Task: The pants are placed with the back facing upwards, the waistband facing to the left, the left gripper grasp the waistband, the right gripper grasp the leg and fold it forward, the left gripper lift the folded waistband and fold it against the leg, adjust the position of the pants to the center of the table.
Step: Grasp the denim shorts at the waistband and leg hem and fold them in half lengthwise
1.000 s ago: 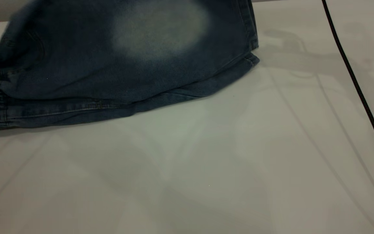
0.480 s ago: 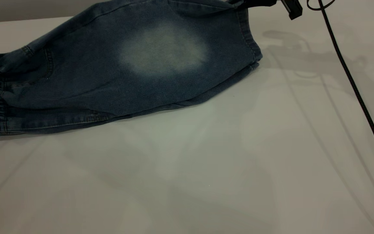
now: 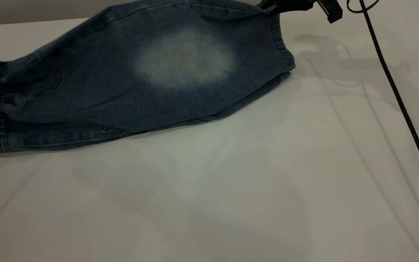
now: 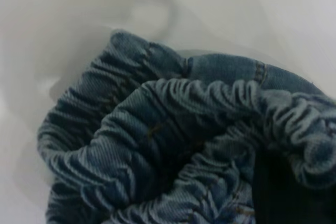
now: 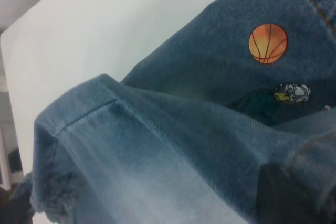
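A: Where do things stand?

B: The pants (image 3: pixel 140 76) lie at the far left of the desk (image 3: pixel 231 189), with one leg (image 3: pixel 184 62), the one with the pale faded patch, folded over the other. The right end effector (image 3: pixel 267 8) pinches the hem corner of that leg at the top edge of the exterior view, clenched on the denim and holding it slightly off the layer beneath.

A: And the left one?

B: The left end effector (image 4: pixel 278 192) shows only as a dark shape among the gathers of the waistband (image 4: pixel 173 129). It appears to be gripping the bunched elastic, though I judge that mainly from how the cloth puckers around it.

A: What could go wrong?

B: The hems do not line up: the lower leg's hem peeks out past the upper one near the right side. If the right end effector lets go here, the fold sets crooked. The waistband is also crumpled rather than flat, so lifting it toward the leg could drag both layers and undo the first fold.

A: Anything else?

B: The black cable (image 3: pixel 395 91) hangs near the hem; I think it could catch the cloth on a low swing.
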Controlling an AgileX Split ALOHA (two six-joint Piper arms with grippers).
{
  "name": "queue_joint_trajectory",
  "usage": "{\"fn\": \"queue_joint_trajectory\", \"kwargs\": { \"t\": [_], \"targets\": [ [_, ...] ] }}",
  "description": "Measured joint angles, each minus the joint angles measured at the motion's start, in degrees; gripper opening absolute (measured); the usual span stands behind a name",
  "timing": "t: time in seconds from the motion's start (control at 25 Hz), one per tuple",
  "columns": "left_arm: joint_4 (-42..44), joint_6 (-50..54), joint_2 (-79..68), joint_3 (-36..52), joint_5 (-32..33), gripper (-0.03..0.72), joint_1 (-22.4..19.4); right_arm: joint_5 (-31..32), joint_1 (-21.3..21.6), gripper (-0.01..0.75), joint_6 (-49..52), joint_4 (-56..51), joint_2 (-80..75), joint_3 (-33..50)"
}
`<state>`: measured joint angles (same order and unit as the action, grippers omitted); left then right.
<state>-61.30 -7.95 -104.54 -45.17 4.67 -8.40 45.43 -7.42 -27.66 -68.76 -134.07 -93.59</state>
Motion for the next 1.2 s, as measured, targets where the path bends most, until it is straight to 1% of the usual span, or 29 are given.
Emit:
{"fn": "queue_joint_trajectory", "kwargs": {
  "t": [0.08, 0.16, 0.24, 0.32, 0.4, 0.48, 0.52, 0.6, 0.68, 0.8, 0.88, 0.96, 1.08, 1.2],
  "targets": [
    [0.0, -3.03, 0.0, 0.0, 0.12, 0.167, 0.0, 0.91, 0.0, 0.082, -1.75, 0.0, 0.0, 0.0],
    [0.0, -6.4, 0.0, 0.05, 0.42, 0.231, -0.05, 1.58, 0.0, 0.14, -4.05, 0.0, 0.0, 0.0],
    [0.0, -9.14, 0.0, 0.05, 1.69, 0.312, -0.05, 1.85, 0.0, 0.214, -5.08, 0.0, 0.0, 0.0],
    [0.0, -12.02, 0.05, 0.05, 3.06, 0.396, -0.11, 2.05, 0.0, 0.308, -6.35, 0.0, 0.0, 0.0],
    [0.0, -14.0, 0.4, 0.05, 4.67, 0.459, -0.77, 2.95, 0.0, 0.394, -7.67, -0.05, 0.0, 0.0],
    [0.06, -14.49, 1.14, 0.05, 7.06, 0.5, -2.39, 4.4, 0.0, 0.48, -8.52, -0.23, 0.11, 0.0],
    [0.3, -14.43, 1.63, 0.05, 8.92, 0.509, -3.51, 5.87, 0.0, 0.517, -9.14, -0.37, 0.16, 0.0],
    [2.52, -14.43, 2.52, 0.05, 12.83, 0.518, -6.12, 9.33, 0.0, 0.565, -10.64, -0.76, 0.3, 0.0],
    [5.38, -14.27, 3.25, 0.05, 17.32, 0.521, -9.57, 12.26, 0.0, 0.585, -12.03, -1.67, 0.3, 0.0],
    [10.33, -12.65, 3.51, 0.05, 23.21, 0.521, -15.03, 15.51, 0.0, 0.584, -12.2, -2.06, 0.3, 0.0],
    [13.17, -12.08, 3.51, 0.05, 25.53, 0.521, -18.29, 16.06, -0.18, 0.584, -12.2, -2.06, 0.3, 0.0],
    [13.96, -12.34, 3.51, 0.05, 26.24, 0.523, -20.87, 16.48, -0.57, 0.584, -12.2, -2.13, 0.3, 0.0],
    [13.86, -13.44, 3.06, 0.05, 26.44, 0.523, -21.83, 17.02, -1.72, 0.583, -12.2, -2.13, 0.3, 0.0],
    [14.24, -16.18, 2.16, 0.05, 28.84, 0.524, -21.77, 16.62, -2.72, 0.583, -12.47, -1.95, 0.3, 0.0]
  ]
}}
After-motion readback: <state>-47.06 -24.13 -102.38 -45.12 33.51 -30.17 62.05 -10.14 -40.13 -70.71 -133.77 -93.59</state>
